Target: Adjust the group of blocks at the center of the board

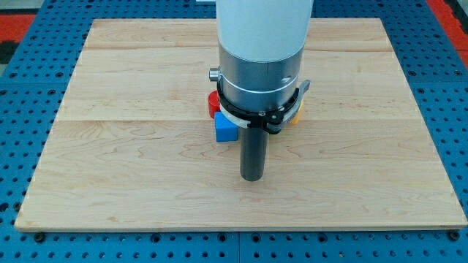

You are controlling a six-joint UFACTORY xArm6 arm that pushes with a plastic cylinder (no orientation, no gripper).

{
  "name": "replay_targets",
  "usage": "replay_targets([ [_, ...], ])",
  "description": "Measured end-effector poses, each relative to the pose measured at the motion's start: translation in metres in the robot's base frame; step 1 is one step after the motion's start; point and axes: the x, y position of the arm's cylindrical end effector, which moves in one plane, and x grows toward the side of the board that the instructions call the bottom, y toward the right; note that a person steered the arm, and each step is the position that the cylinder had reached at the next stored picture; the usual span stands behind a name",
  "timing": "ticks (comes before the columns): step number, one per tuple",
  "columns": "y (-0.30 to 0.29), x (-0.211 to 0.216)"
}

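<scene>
A group of blocks sits at the middle of the wooden board [110,146], largely hidden behind the arm's white and grey body. I see a blue block [226,128], cube-like, at the group's lower left. A red block [213,103] shows just above it, shape unclear. A sliver of a yellow block [296,115] shows at the arm's right side. My tip [252,177] rests on the board just below and slightly right of the blue block, a short gap from it. Any other blocks in the group are hidden.
The board lies on a blue perforated table [29,44] that surrounds it on all sides. Red patches show at the view's top corners [14,18].
</scene>
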Motion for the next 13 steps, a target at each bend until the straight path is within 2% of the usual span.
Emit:
replay_targets([
  [2, 0.001, -0.005],
  [3, 0.008, -0.051],
  [4, -0.008, -0.077],
  [5, 0.002, -0.042],
  [7, 0.114, -0.081],
  [8, 0.079, -0.093],
  [9, -0.007, -0.108],
  [10, 0.022, -0.095],
  [11, 0.079, -0.113],
  [12, 0.097, -0.135],
  [13, 0.028, -0.156],
])
